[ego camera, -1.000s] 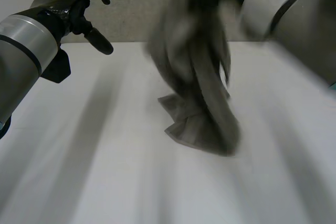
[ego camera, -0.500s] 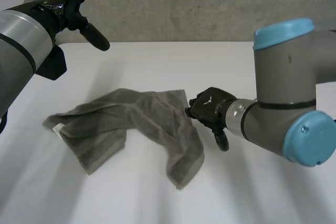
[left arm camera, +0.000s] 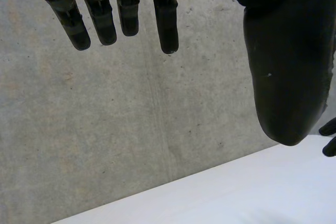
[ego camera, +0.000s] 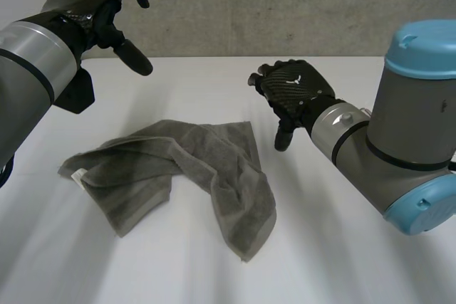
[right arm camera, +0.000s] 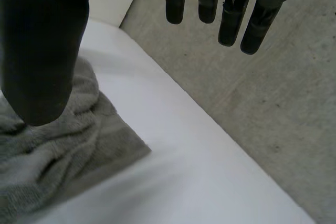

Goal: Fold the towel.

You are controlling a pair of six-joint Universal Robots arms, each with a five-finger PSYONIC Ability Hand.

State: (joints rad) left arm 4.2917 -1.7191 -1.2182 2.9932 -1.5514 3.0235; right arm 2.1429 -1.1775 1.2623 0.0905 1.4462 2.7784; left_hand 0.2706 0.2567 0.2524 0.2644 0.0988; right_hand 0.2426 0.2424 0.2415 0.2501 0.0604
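Towel crumpled on table — both robot hands clear, fingers relaxed.

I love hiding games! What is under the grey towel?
The towel lies crumpled on the white table, so the table is under it. Its folds cover anything else beneath, so that cannot be seen.

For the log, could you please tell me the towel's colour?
The crumpled towel is plain grey-brown; head view shows it best.
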